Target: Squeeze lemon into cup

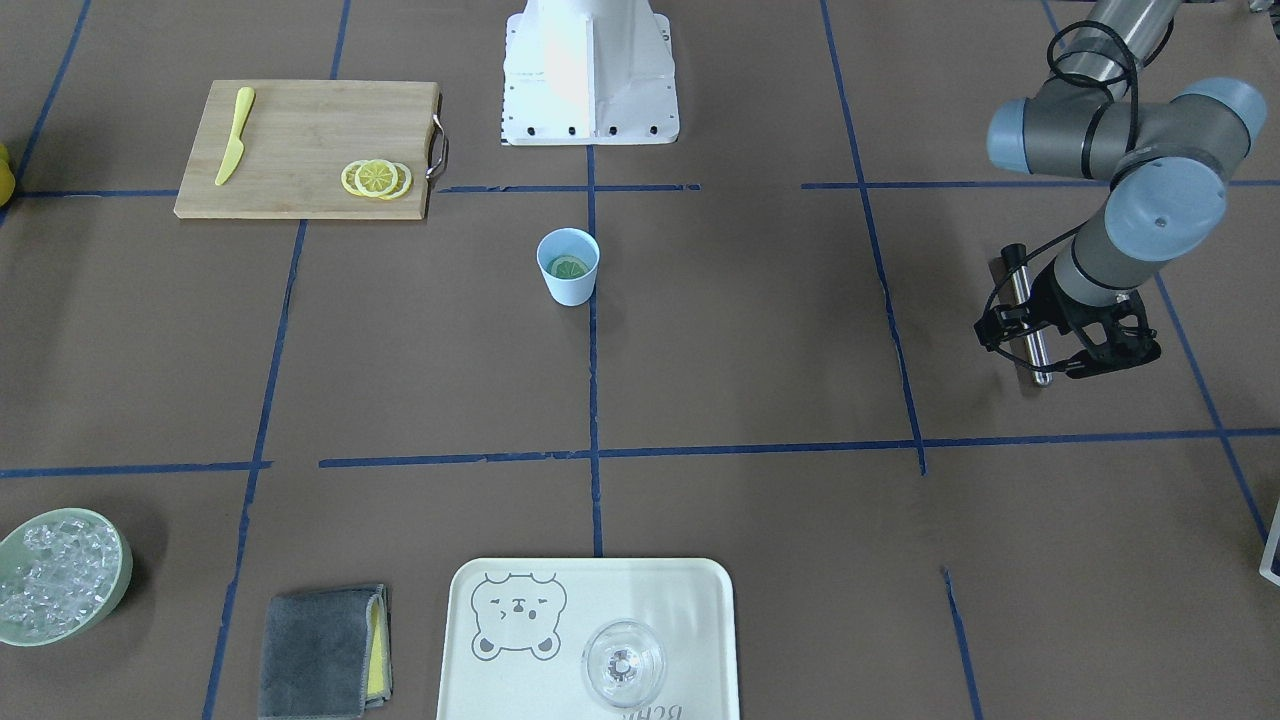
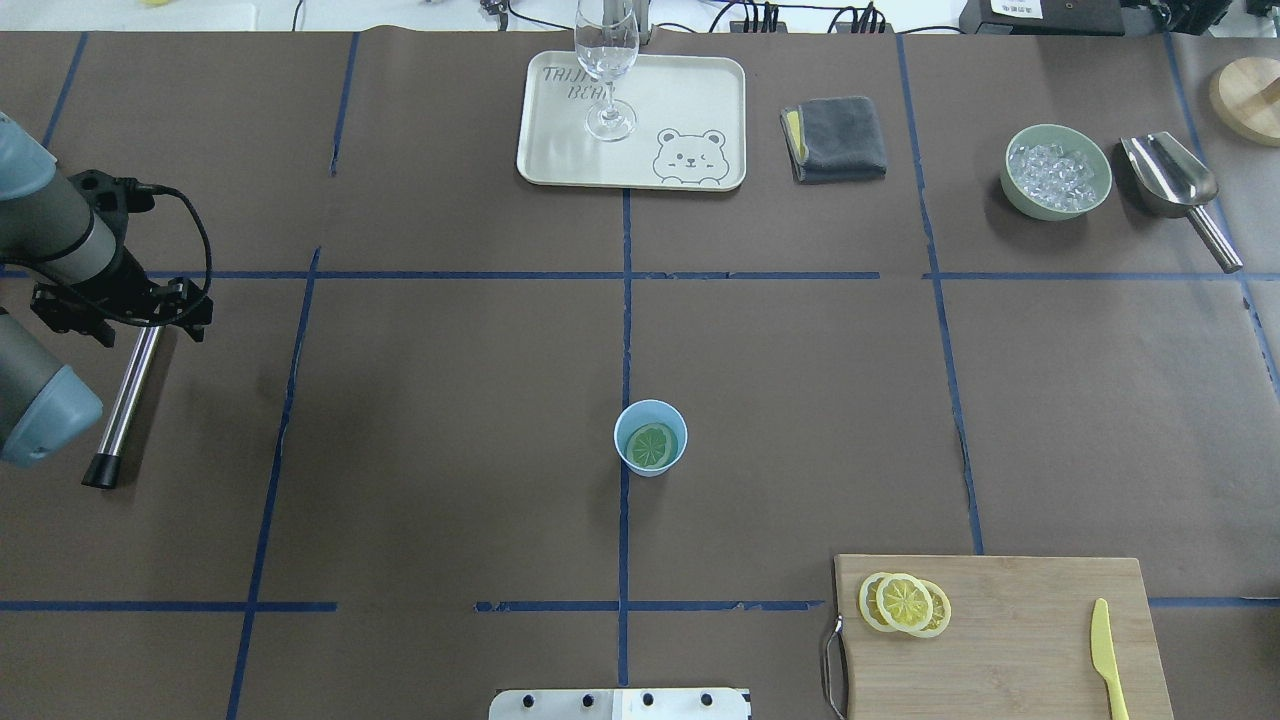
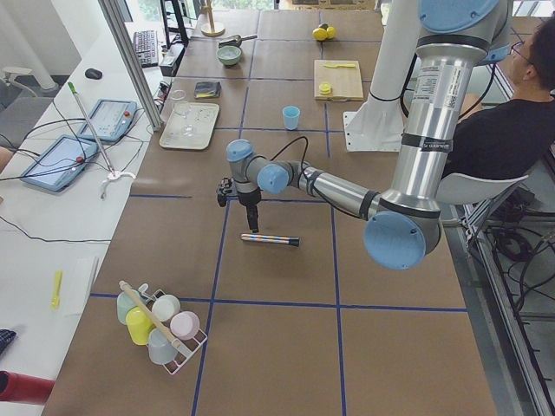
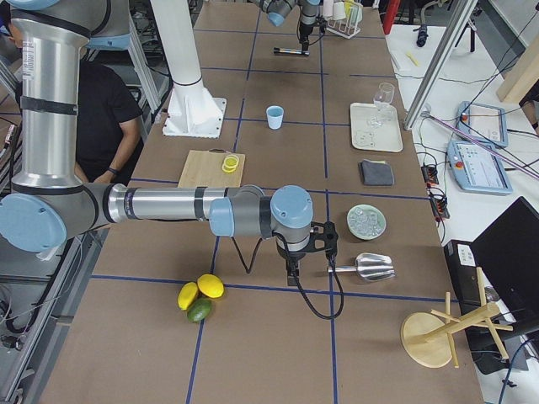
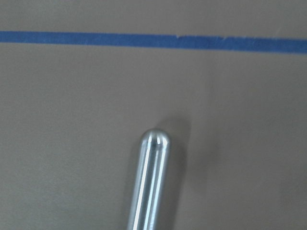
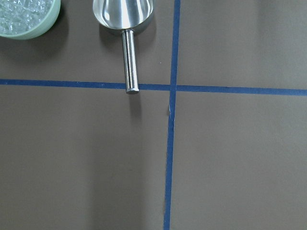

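The light-blue cup (image 1: 568,290) stands upright near the table's middle, also in the overhead view (image 2: 622,425). One lime slice (image 2: 651,445) lies flat inside it. Three lemon slices (image 2: 904,603) overlap on the wooden cutting board (image 2: 1020,640). My left gripper (image 2: 125,310) hovers far from the cup at the table's left end, over one end of a metal rod (image 2: 122,405) that lies on the table. It looks open and empty. My right gripper (image 4: 290,271) shows only in the exterior right view, near the ice scoop. It is open.
A yellow plastic knife (image 2: 1108,655) lies on the board. A cream tray (image 2: 690,90) with a clear glass (image 2: 606,60), a grey towel (image 2: 835,138), a green bowl of ice (image 2: 1057,172) and a metal scoop (image 2: 1175,185) stand along the far side.
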